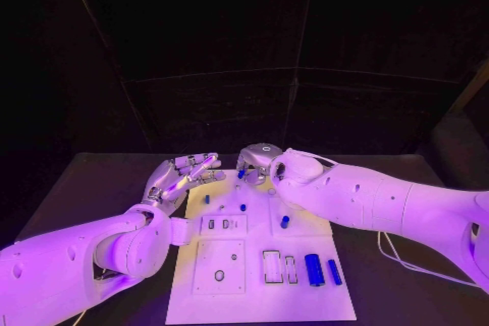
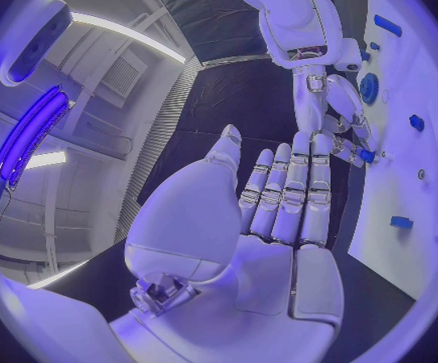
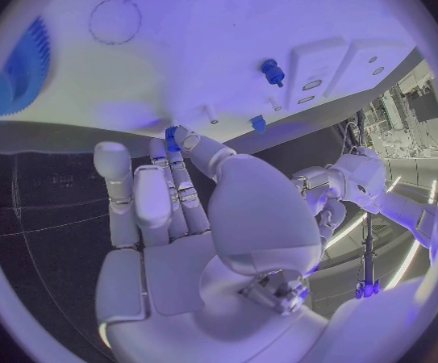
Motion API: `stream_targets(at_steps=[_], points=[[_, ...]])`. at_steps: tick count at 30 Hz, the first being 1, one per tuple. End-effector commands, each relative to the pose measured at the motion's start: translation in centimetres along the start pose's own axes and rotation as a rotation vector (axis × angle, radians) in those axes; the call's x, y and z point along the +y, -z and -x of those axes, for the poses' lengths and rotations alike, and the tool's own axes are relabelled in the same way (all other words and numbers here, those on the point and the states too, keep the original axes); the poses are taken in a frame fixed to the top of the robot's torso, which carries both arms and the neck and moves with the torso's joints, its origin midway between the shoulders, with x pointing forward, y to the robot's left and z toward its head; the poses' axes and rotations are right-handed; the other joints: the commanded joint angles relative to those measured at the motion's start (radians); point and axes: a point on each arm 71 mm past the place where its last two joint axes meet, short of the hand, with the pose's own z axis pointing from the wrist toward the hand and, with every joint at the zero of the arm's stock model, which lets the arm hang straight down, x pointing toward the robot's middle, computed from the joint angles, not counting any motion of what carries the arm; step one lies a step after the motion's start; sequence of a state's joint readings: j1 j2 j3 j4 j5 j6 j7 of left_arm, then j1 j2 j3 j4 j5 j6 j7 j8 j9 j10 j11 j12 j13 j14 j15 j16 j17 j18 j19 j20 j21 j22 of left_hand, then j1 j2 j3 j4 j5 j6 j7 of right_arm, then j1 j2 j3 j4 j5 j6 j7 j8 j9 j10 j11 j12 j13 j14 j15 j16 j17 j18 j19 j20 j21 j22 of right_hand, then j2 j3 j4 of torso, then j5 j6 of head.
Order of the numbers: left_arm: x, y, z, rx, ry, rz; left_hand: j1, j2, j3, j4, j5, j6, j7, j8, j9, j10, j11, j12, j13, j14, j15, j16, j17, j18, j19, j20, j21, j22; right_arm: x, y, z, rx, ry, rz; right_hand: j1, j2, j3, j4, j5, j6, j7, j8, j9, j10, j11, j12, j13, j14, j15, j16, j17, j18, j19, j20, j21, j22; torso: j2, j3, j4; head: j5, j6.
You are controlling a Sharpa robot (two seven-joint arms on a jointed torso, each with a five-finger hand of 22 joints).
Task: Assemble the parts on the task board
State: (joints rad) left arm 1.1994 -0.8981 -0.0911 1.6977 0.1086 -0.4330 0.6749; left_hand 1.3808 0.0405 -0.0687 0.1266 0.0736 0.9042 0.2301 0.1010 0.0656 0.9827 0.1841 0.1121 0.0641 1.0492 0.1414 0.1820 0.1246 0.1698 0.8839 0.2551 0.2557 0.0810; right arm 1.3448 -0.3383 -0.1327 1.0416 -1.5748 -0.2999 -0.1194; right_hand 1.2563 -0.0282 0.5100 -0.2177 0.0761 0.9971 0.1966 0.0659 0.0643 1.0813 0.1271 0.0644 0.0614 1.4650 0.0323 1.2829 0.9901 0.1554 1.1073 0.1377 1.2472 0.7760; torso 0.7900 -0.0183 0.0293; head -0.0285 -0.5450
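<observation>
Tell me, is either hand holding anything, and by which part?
The right hand pinches a small blue part at its fingertips; which end cannot be told. The left hand holds nothing.

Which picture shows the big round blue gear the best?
The right wrist view shows the blue gear best: it looks large there, with its teeth clear, though the picture's rim cuts it off. The left wrist view shows it small, beside the right hand. In the head view I cannot make it out behind the right hand.
</observation>
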Motion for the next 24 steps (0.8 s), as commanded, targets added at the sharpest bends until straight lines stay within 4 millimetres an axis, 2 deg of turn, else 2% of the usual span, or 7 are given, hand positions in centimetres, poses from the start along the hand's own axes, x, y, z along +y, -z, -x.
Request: stream_targets(at_steps=[1,5,8,15,18,20,24], points=[[-0.2,-0.1,-0.2,0.015,0.007,-0.009,-0.003,0.007,0.001,-0.008,-0.002,0.0,0.013,-0.007,-0.001,-0.003,0.006,-0.004,-0.001,0.006,0.001,-0.007,0.001,0.014,0.008,-0.001,-0.005,-0.002,0.0,0.0,0.0,0.015,0.012,-0.002,0.0,-0.018,-0.005,0.01,0.0,-0.014,0.002,-0.006,-0.001,-0.015,0.004,-0.005,-0.001,0.002,0.008,-0.009,-0.012,-0.005,-0.012,0.0,-0.009,-0.014,0.0,-0.0003,-0.0004,0.001,-0.001],[-0.2,-0.1,-0.1,0.015,0.007,-0.008,-0.003,0.007,0.001,-0.008,-0.002,0.0,0.013,-0.007,-0.001,-0.003,0.006,-0.004,-0.001,0.006,0.001,-0.007,0.001,0.014,0.008,-0.001,-0.005,-0.002,0.1,0.0,0.0,0.018,0.012,0.002,-0.004,-0.029,-0.019,0.018,0.003,-0.024,0.003,-0.005,0.0,-0.027,0.006,-0.004,-0.001,-0.001,0.011,-0.014,-0.023,-0.003,-0.017,0.002,-0.016,-0.025,0.0,-0.0004,-0.0007,0.003,-0.002],[-0.2,-0.1,-0.1,0.014,0.006,-0.008,-0.003,0.007,0.001,-0.008,-0.002,0.0,0.013,-0.007,-0.001,-0.003,0.006,-0.004,-0.001,0.006,0.001,-0.007,0.001,0.014,0.008,-0.001,-0.005,-0.002,0.1,0.0,0.0,0.015,0.007,0.006,-0.008,-0.043,-0.054,0.035,-0.017,-0.044,-0.001,-0.005,0.0,-0.044,0.004,-0.002,0.0,-0.003,0.011,-0.022,-0.037,0.0,-0.025,0.003,-0.029,-0.043,0.0,-0.0007,-0.0007,0.003,-0.002],[-0.2,-0.1,0.0,0.012,0.004,-0.008,-0.002,0.007,0.001,-0.009,-0.002,0.0,0.013,-0.008,-0.001,-0.004,0.006,-0.005,-0.001,0.006,0.002,-0.008,0.002,0.014,0.008,-0.001,-0.005,-0.002,-0.2,0.7,0.3,-0.015,-0.008,0.011,0.002,-0.04,-0.084,0.051,-0.015,-0.062,-0.01,-0.004,0.001,-0.035,-0.001,0.003,0.001,0.003,0.008,-0.013,-0.027,-0.003,-0.012,-0.002,-0.027,-0.034,-0.001,0.0001,-0.0006,0.001,0.001],[-0.2,-0.1,0.2,0.008,0.002,-0.009,-0.001,0.007,0.001,-0.01,-0.002,-0.001,0.013,-0.008,-0.001,-0.004,0.006,-0.005,-0.001,0.006,0.002,-0.008,0.002,0.014,0.008,-0.001,-0.005,-0.002,-1.0,1.7,0.6,-0.05,-0.033,0.003,0.008,-0.037,-0.093,0.058,0.006,-0.056,-0.007,-0.001,0.003,-0.025,-0.001,0.005,0.002,0.005,0.007,-0.01,-0.023,-0.004,-0.006,-0.003,-0.026,-0.032,-0.003,0.0017,-0.0039,0.001,0.003],[-0.3,-0.1,0.4,0.005,0.0,-0.01,0.0,0.007,0.001,-0.011,-0.002,0.0,0.012,-0.009,-0.001,-0.003,0.006,-0.005,-0.001,0.006,0.001,-0.009,0.002,0.014,0.008,-0.001,-0.006,-0.003,-1.9,2.6,0.9,-0.075,-0.065,-0.012,0.007,-0.037,-0.099,0.064,0.02,-0.046,-0.005,0.002,0.004,-0.005,-0.003,0.012,0.004,0.007,0.006,-0.004,-0.015,-0.005,-0.001,-0.004,-0.024,-0.027,-0.004,0.0005,-0.0048,0.0,0.006],[-0.3,-0.1,0.7,0.0,-0.003,-0.012,0.003,0.012,0.001,-0.019,-0.002,0.011,0.003,-0.008,0.0,0.009,0.0,-0.006,0.0,0.016,-0.003,-0.012,0.004,0.015,0.019,-0.004,-0.005,-0.004,-4.0,4.3,2.1,-0.114,-0.141,-0.059,-0.002,-0.046,-0.112,0.08,0.034,-0.023,-0.005,0.009,0.007,0.066,-0.012,0.038,0.012,0.015,-0.001,0.016,0.016,-0.01,0.019,-0.006,-0.011,-0.001,-0.009,0.0006,-0.0098,-0.001,0.009]])
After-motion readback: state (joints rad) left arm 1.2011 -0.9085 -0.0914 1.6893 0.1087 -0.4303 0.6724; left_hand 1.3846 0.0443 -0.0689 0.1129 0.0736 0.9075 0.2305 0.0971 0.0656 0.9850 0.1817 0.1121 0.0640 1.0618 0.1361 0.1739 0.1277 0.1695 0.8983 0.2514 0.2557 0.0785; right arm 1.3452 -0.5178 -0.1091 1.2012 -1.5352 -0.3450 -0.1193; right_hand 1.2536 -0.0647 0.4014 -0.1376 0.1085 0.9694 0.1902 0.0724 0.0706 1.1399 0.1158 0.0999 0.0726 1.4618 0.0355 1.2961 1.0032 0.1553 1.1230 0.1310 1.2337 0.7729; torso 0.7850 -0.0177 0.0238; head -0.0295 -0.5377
